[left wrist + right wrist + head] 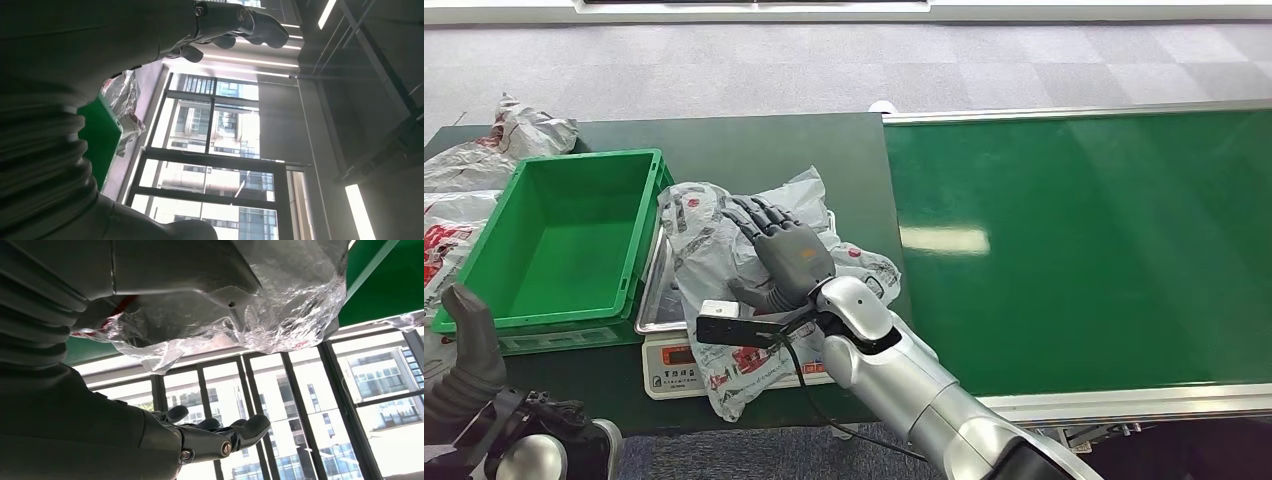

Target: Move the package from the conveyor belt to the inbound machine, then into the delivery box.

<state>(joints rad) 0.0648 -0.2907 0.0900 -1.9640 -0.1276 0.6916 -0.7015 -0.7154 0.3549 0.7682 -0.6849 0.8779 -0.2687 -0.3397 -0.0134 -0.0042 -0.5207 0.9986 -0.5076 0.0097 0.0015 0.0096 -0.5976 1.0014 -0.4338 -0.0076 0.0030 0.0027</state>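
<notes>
The package (pixel 709 235), a crumpled grey plastic bag with red print, lies on the pan of the inbound machine (pixel 669 365), a white scale with a red display. My right hand (pixel 784 255) is held above the package with its fingers stretched out and apart. In the right wrist view the hand (pixel 215 437) holds nothing and the package (pixel 280 305) shows beside it. The green delivery box (pixel 564 240) stands to the left of the scale with nothing in it. My left hand (pixel 474 345) is low at the near left, thumb up, holding nothing; its fingers (pixel 235 25) are loosely bent.
The green conveyor belt (pixel 1074 250) runs along the right with a metal rim. Several more grey bags (pixel 484 165) are piled left of the box on the dark table (pixel 754 145). Grey carpet lies beyond.
</notes>
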